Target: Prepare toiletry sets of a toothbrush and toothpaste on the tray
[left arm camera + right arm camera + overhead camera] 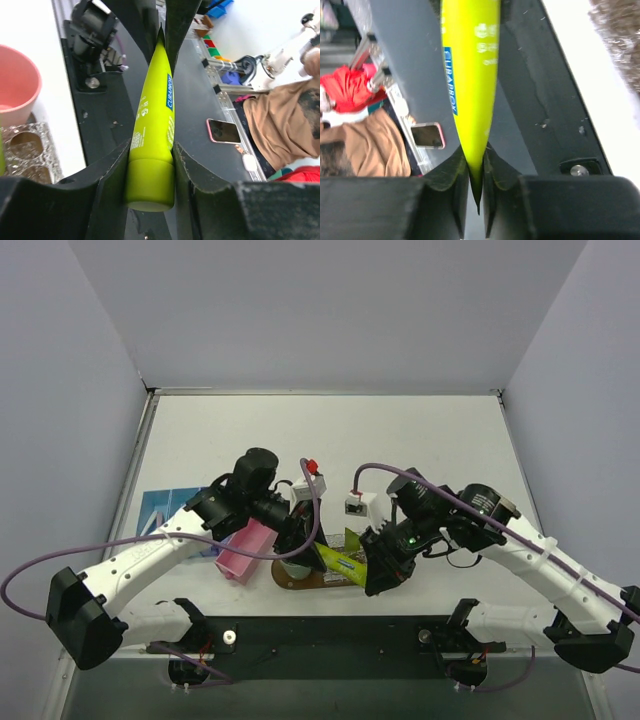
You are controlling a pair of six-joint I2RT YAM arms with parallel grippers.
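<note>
One white table (400, 440); one brown oval tray (310, 583) at its near edge; one pink bin (245, 548) just left of tray. One yellow-green toothpaste tube (340, 562) above tray's middle, long axis left-right: cap toward left arm, crimped tail toward right arm. Left gripper (150, 170) closed against cap end; right gripper (476, 175) pinched shut on tail. White lettering (169, 92) on a blue label runs lengthwise: "CURAPROX".

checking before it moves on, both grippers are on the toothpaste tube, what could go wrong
1. The right gripper pinches only the thin crimped tail of the toothpaste tube, so it could slip out.
2. The left gripper grips the cap end of the same tube; if either arm moves before one lets go, the tube may bend or drop beside the tray.
</note>
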